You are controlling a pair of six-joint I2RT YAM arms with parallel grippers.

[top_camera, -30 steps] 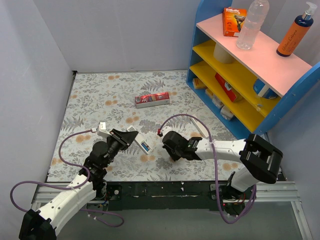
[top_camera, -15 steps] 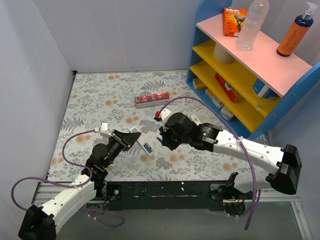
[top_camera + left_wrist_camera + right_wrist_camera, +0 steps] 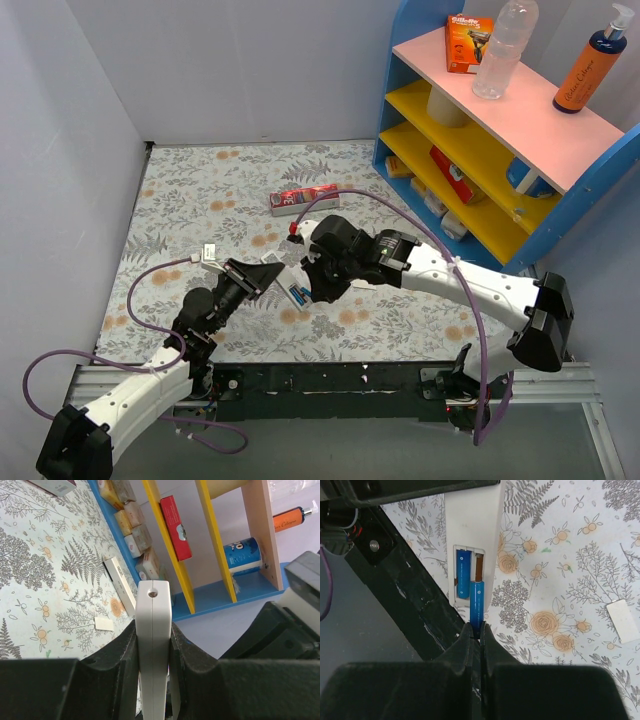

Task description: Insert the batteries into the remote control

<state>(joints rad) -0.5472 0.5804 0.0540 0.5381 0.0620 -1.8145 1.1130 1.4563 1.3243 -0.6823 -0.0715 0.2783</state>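
Top view: the left gripper [image 3: 262,272] and right gripper [image 3: 306,278] meet at the remote control [image 3: 290,291]; we cannot tell either grip from here; a red carton [image 3: 305,199] lies well beyond the remote control.

Left wrist view: the remote control [image 3: 154,645] is seen edge-on, clamped between the left gripper's [image 3: 154,625] fingers [image 3: 125,650]; its bay is hidden.

Right wrist view only: the bay faces up; a seated battery [image 3: 463,572] fills one slot; the right gripper [image 3: 477,628], fingers narrow, pinches the near end of a second battery [image 3: 477,602], whose far end sits in the neighbouring slot while the rest overhangs the remote control's end; a small white piece [image 3: 622,614] lies well apart.
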